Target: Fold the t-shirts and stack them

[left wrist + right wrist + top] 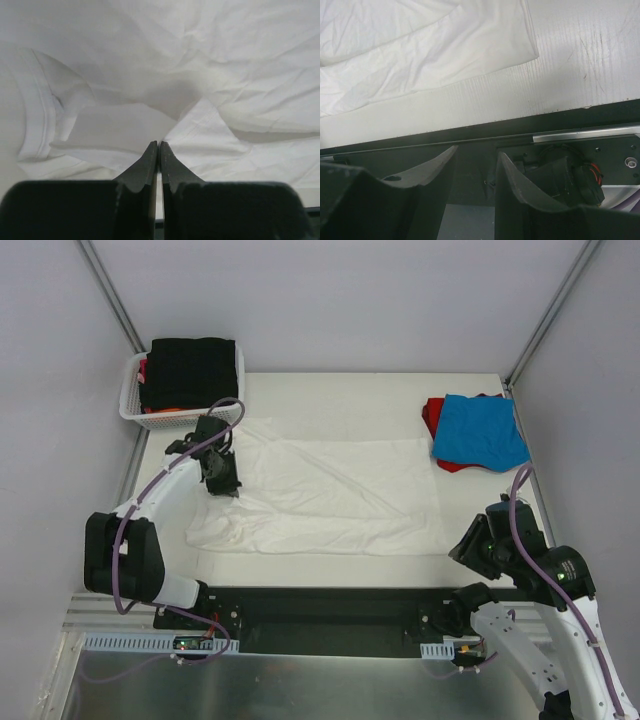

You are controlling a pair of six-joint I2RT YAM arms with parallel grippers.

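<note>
- Looking down from above, we see the white shirt [330, 495] spread across the middle of the table [340, 390], wrinkled, its long side running left to right.
- Our left gripper [222, 480] sits on the shirt's left end, just below the basket [135, 410].
- In the left wrist view its fingers [145, 165] are pressed flat together with no gap, tips down against a raised fold of white cloth.
- We cannot tell whether any cloth is caught between those tips.
- A hemmed edge of the shirt curls at the left of that view.
- Our right gripper [470, 545] hangs off the shirt's near right corner, apart from the cloth.
- In the right wrist view its fingers [430, 170] stand apart with nothing between them, over the dark rail [530, 125] at the table's near edge.
- The shirt's corner lies flat on the table beyond that rail.
- A blue shirt [480, 432] lies folded at the far right of the table, on top of a red shirt [435, 418] that shows at its left and near edges.
- Black shirts [190, 370] fill the basket at the far left corner.
</note>
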